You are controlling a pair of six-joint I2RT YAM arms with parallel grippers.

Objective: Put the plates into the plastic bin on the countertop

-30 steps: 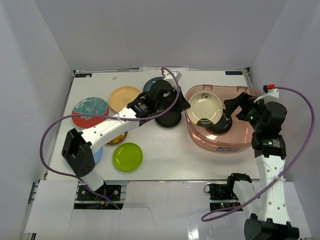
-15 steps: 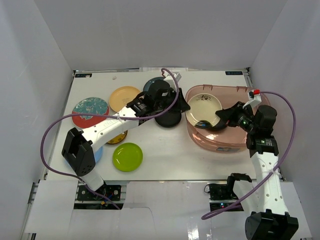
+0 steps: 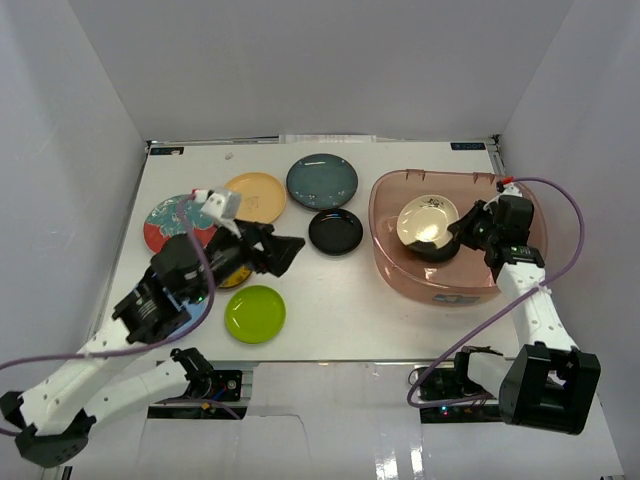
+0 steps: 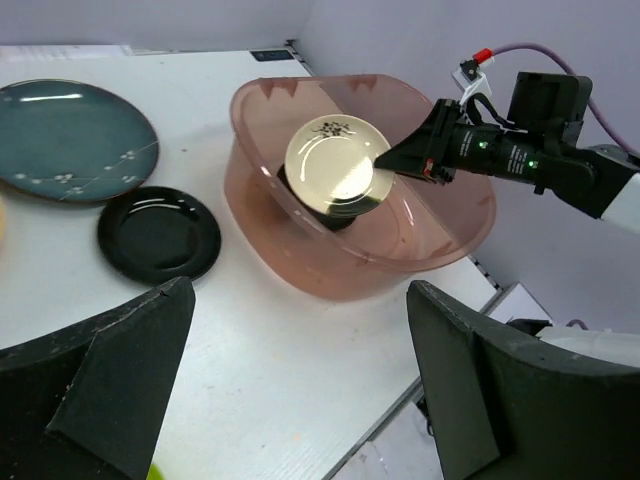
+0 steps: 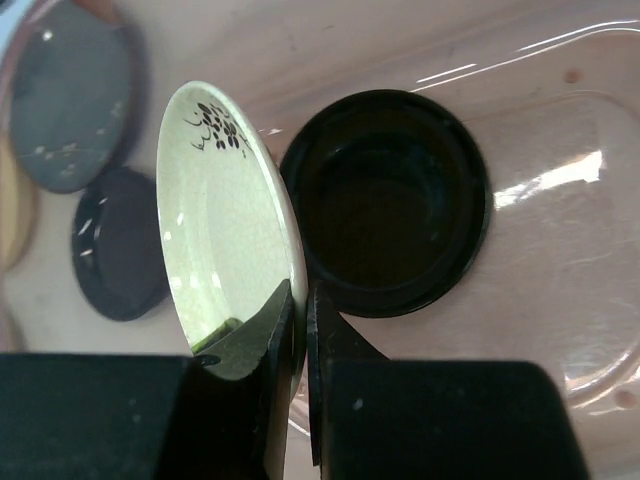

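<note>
- The right pincer (image 3: 458, 232) is clamped on the right edge of the cream plate (image 3: 425, 220). The right wrist view shows its two fingers (image 5: 275, 325) pinching the rim from both sides.
- The cream plate is tilted steeply inside the plastic bin (image 3: 385, 270), its hollow face turned to the left and far side (a small dark sprig pattern shows near its rim).
- Just under it, a black plate (image 5: 385, 200) lies flat on the bin's floor. Whether the two plates touch cannot be told.
- The bin stands on the right part of the counter (image 3: 330, 310).
- The left pincer (image 3: 284, 252) hangs open above the left half of the counter, gripping nothing. In the left wrist view its fingers (image 4: 120, 370) stand wide apart.
- Seven plates lie flat on the counter outside the bin, among them:
  - a dark teal plate (image 3: 322, 181) at the far middle;
  - a second black plate (image 3: 335, 231) just nearer than the teal one;
  - a yellow-orange plate (image 3: 255, 197) to the left of the teal one;
  - a lime green plate (image 3: 255, 313) close to the near edge;
  - a red-and-teal patterned plate (image 3: 170, 222) at the left, partly hidden by the left arm (image 3: 180, 275).
</note>
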